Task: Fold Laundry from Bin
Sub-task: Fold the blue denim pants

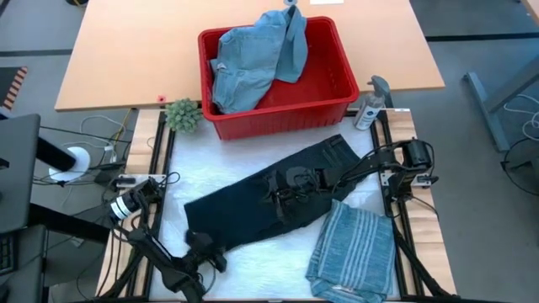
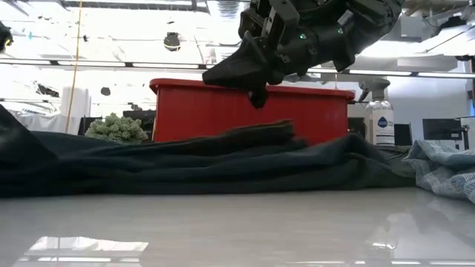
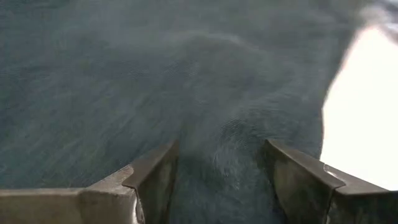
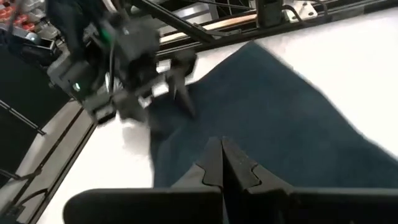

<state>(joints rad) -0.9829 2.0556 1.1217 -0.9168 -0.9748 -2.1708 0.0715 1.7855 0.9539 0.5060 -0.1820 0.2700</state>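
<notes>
Lying slantwise across the white worktop (image 1: pixel 253 261), the dark trousers (image 1: pixel 253 206) reach from the left hand (image 1: pixel 200 246), spread wide at their near end, to the right hand (image 1: pixel 282 192), pinched shut above their middle. The red bin (image 1: pixel 337 105) sits beyond; the striped towel (image 1: pixel 354 252) lies beside.

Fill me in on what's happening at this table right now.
A two-armed robot is folding laundry. Long dark navy trousers lie spread diagonally on the white table. The left claw is open at the trousers' lower end, with dark cloth between its fingers. The right claw is shut and hovers above the trousers' middle. A folded striped towel sits beside them, and light blue denim pieces are in the red bin.
</notes>
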